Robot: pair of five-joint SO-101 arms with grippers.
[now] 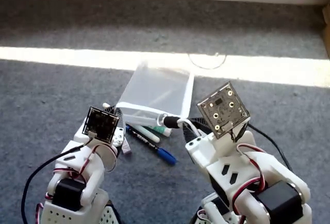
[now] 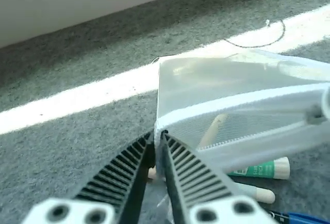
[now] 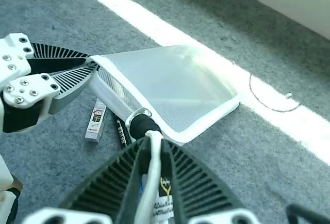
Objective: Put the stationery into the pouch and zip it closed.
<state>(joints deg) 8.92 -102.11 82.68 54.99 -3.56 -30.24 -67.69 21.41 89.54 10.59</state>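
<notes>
Your left end effector (image 2: 159,137) is pinched narrow on the pouch's (image 2: 232,95) near corner. Your right end effector (image 3: 152,144) is closed around a white cable (image 3: 142,126), black end at the pouch's rim. Just beside the rim lie a blue-capped pen (image 1: 154,147), a green-labelled stick (image 2: 260,169) and a pale stick (image 2: 255,193). The pouch lies on grey carpet (image 1: 51,95), with its far end in a sunlit stripe (image 1: 77,58).
</notes>
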